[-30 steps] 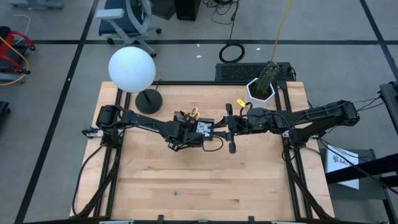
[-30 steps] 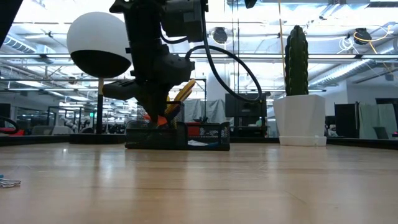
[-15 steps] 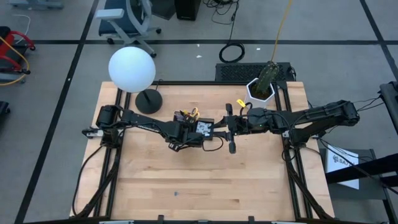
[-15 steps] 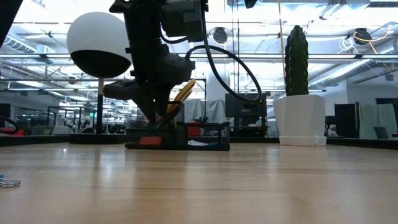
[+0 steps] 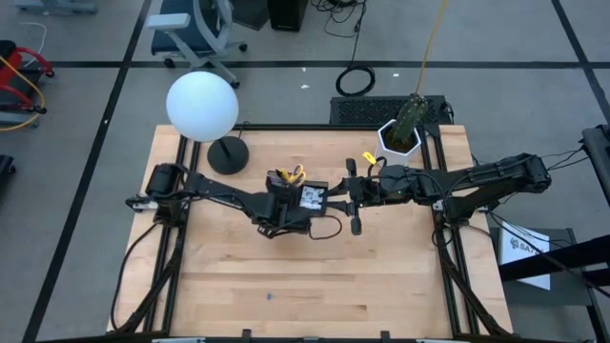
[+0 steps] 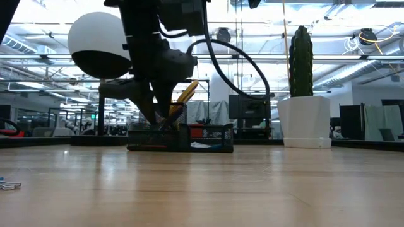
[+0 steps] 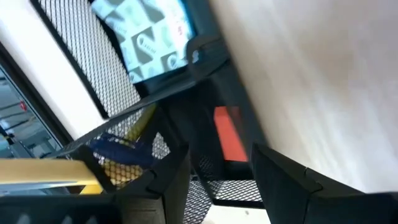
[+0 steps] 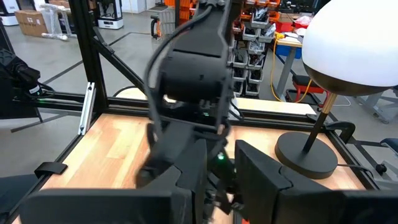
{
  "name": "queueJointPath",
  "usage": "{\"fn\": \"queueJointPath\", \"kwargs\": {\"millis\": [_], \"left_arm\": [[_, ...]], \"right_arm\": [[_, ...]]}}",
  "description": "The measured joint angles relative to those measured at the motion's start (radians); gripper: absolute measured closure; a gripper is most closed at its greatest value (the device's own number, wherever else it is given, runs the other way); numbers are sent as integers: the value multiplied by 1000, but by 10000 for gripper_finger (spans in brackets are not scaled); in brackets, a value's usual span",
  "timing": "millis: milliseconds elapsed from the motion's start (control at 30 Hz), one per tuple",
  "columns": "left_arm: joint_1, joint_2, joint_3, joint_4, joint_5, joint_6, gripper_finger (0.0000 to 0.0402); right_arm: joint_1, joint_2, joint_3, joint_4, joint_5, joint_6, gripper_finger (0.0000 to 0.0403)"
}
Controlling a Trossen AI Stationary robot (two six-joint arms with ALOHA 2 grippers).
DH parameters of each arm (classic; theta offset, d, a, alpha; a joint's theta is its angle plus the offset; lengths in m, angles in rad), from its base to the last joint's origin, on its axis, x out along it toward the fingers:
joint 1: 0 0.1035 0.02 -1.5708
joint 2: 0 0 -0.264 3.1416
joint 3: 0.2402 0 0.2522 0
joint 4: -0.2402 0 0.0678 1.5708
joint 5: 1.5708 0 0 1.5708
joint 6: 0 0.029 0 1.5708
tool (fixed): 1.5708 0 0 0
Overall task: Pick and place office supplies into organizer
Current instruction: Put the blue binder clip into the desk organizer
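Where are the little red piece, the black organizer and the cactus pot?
red piece (image 7: 229, 134): left wrist view, its flat face.
organizer (image 6: 211, 137): low view, its mesh front wall.
white pot (image 6: 305, 121): low view, its front side.

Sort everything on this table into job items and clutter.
Job: organizer, red eraser in its tray, yellow scissors in its cup, open left gripper over it, right gripper beside it.
Clutter: globe lamp, potted cactus.

Two black jointed arms; looping black cables; left claw (image 7: 211, 180) has broad, flat, matte-black fingers.
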Motion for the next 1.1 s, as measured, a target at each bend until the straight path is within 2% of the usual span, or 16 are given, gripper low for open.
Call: {"fn": "queueJointPath", "kwargs": {"millis": [633,833,1100], "left_arm": [[-221,0,0,4,18,-145,224],[-285,0,0,25,80,-198,224],[-349,0,0,117,212,-197,224]], "right_arm": [[0,0,0,0,0,0,328],[0,0,0,0,0,0,328],[0,0,0,5,8,6,328]]}}
